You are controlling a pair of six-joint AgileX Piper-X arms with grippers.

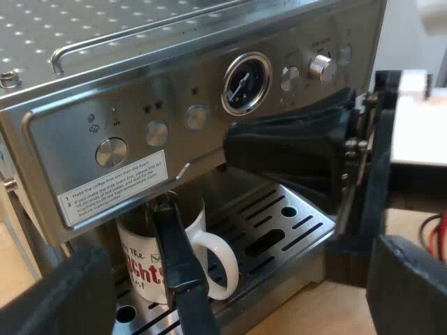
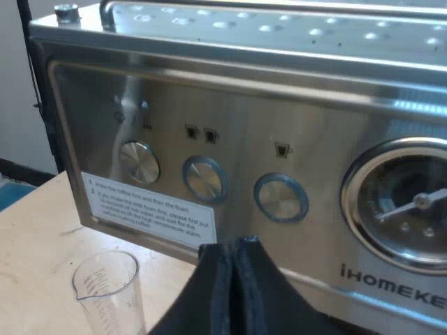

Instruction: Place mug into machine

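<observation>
Wide-apart left jaws face mug (image 1: 145, 273) on half-bare drip tray (image 1: 297, 218).

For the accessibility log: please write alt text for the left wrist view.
A white mug with red lettering sits on the espresso machine's drip tray, under the button panel, a dark handle crossing in front of it. The left gripper's open fingers frame the scene; the right gripper is at the machine's front, below the pressure gauge.
</observation>
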